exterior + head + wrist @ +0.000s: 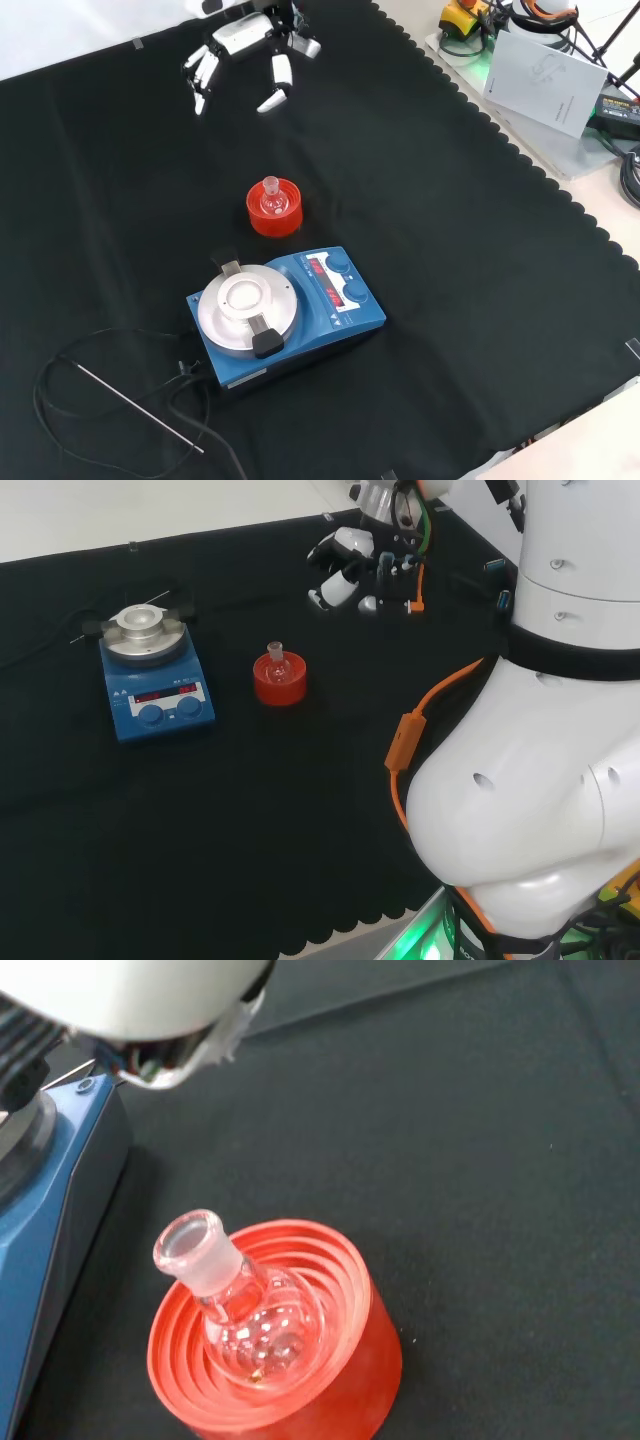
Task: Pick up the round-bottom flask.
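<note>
The front view gave the clearest look at the hand (245,50): it hung at the upper left of the frame with its fingers (280,78) spread and pointing down, holding nothing, well apart from the round-bottom flask (271,199). In the head view the hand (350,570) sat at upper centre, partly behind cables and the arm's white links, so its fingers were harder to read there. The wrist view showed what the others could not: the flask (240,1305) was clear glass with a short frosted neck tilted to one side, its bulb seated in the hollow of the red ribbed stand (275,1345). Nothing plainly showed inside the bulb beyond glints. In the head view the flask (277,663) and stand (279,679) stood left of centre, just right of the blue hotplate stirrer (155,670). In the front view the stand (273,208) was near the frame's centre, above the stirrer (285,310), close but not touching. The stirrer's round metal top plate (248,300) carried nothing. A thin metal probe (135,405) on a black cable lay at the lower left of the front view on the black cloth (480,250)
</note>
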`<state>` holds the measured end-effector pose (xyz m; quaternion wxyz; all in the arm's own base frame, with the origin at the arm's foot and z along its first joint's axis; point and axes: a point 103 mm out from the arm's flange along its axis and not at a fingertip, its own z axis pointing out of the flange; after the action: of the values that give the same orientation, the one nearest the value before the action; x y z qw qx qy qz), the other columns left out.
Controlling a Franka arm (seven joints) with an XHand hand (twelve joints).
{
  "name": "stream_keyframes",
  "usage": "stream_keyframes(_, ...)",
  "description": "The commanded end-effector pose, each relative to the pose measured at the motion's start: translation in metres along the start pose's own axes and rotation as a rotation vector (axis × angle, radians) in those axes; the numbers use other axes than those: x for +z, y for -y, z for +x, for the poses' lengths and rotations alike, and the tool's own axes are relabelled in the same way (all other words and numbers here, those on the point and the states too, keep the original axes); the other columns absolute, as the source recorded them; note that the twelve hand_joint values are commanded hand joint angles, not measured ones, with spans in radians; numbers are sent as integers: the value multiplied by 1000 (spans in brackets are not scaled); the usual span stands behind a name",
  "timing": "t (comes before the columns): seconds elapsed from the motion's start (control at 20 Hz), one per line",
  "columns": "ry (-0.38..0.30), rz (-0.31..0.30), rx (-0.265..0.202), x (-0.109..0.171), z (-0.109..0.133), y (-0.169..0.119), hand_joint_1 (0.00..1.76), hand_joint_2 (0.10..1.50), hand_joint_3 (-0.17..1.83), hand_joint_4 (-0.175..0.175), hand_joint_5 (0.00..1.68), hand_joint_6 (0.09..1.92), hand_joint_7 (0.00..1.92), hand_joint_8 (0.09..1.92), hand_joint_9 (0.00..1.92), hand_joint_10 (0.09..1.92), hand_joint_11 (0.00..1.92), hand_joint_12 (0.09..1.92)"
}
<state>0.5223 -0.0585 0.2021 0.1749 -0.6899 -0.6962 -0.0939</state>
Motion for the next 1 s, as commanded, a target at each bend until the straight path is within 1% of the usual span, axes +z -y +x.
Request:
stream_keyframes(0.05,-37,-4,-6,17,-5,1,996,374,1132,-45,637,98,509,655,588,632,188,1345)
stream_keyframes(0.15,-51,-3,-15,22,-5,2,1000,373,1131,-41,654,106,511,654,593,632,189,1345)
stream_keyframes(0.25,-51,5,-20,25,-5,2,1002,372,1130,-38,669,114,515,654,596,631,190,1345)
stream_keyframes(0.35,-44,5,-27,28,-4,3,1004,372,1129,-36,679,121,517,652,599,629,191,1344)
stream_keyframes(0.6,-51,5,-35,36,-4,5,1007,374,1126,-32,704,140,522,647,611,625,196,1343)
stream_keyframes(0.9,-69,4,-50,50,-3,6,1011,378,1119,-29,707,191,536,626,627,598,203,1336)
stream_keyframes(1.0,-75,5,-59,55,-3,5,1013,378,1120,-29,691,240,543,613,635,587,205,1335)
